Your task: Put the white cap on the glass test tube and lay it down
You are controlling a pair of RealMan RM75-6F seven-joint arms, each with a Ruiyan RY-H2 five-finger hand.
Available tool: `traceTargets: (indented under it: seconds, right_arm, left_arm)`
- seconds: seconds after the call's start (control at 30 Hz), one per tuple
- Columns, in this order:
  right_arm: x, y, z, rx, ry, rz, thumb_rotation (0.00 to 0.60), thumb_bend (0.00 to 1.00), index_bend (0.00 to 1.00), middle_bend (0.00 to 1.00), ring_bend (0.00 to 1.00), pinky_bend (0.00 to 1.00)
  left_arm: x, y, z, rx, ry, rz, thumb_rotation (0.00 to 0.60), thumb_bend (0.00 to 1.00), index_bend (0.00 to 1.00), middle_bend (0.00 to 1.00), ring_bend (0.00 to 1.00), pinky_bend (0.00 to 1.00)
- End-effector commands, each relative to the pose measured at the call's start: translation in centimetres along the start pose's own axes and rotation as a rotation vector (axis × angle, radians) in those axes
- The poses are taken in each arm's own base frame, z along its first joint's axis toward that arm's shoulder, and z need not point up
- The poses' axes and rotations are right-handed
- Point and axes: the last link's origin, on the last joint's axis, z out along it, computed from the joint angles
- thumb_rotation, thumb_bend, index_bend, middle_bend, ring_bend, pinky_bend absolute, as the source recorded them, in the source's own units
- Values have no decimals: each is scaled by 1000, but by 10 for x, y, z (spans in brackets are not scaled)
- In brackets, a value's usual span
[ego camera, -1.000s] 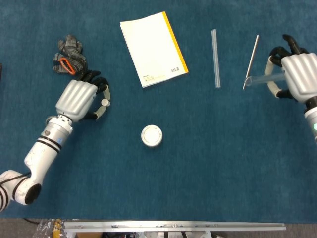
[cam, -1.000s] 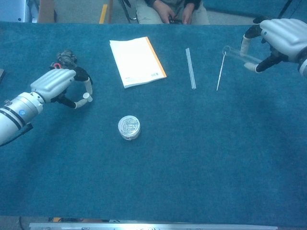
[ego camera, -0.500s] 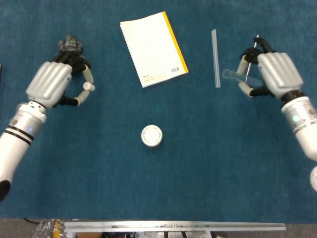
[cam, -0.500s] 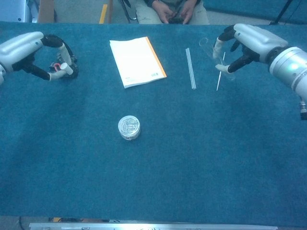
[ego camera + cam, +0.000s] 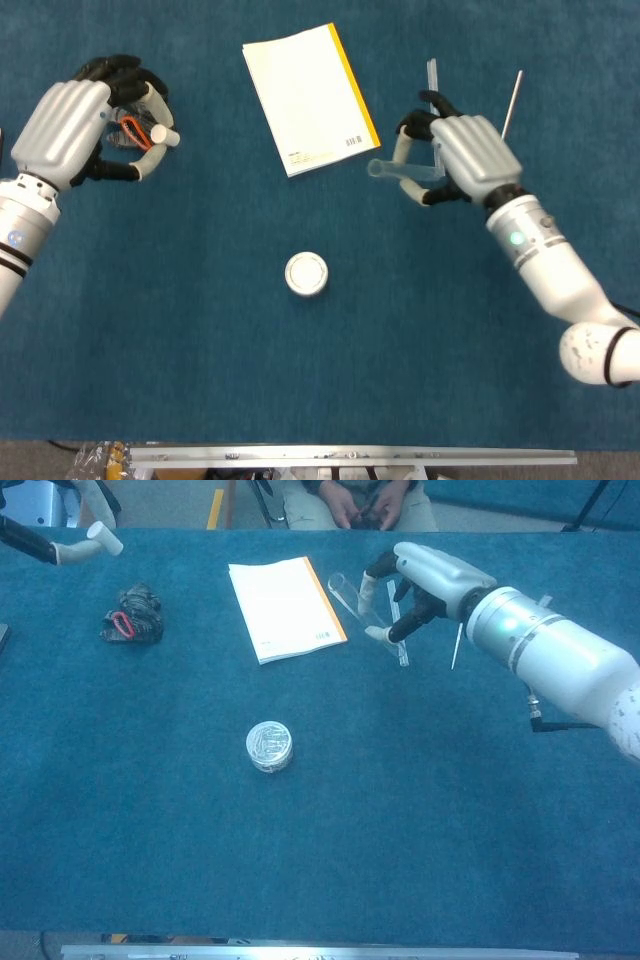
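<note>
My right hand (image 5: 465, 158) (image 5: 425, 580) holds the clear glass test tube (image 5: 392, 171) (image 5: 348, 593) in the air, its open mouth pointing left, just right of the notebook. My left hand (image 5: 75, 130) is raised at the far left, above the black gloves. It pinches the small white cap (image 5: 162, 134) (image 5: 103, 538) at its fingertips. In the chest view only the fingertips (image 5: 75, 552) of that hand show at the top left edge. Cap and tube are far apart.
A white notebook with an orange spine (image 5: 308, 98) (image 5: 284, 608) lies at the back centre. A round white tin (image 5: 306, 274) (image 5: 269, 746) sits mid-table. A clear straight rod (image 5: 398, 630) and a thin metal rod (image 5: 512, 102) lie at back right. Black gloves (image 5: 132, 613) lie left.
My right hand has carried the tube leftward toward the notebook. My left hand has risen and moved up-left with the cap, above the gloves.
</note>
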Motion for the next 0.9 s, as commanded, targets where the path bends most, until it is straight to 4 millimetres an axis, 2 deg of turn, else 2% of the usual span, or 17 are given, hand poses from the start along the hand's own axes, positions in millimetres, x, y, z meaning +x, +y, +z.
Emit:
traceTargets:
  seconds: [0.03,0.43,0.9]
  right_arm:
    - [-1,-8,6,8,6,17,600,344,614,326,71,295]
    - [-14,-31,32,30,26,117,600,344,615,326,71,295]
    - [-29,-75,60,49,21,157,600,343,615,326,71,295]
  left_arm:
    - [3,4,2,0,3,-7,600,339,505,293,131,82]
    - [12,7,7,28,19,-37,600,338,506,289,127,82]
    - [13,17,8,25,20,-79,600,338,506,288,122,82]
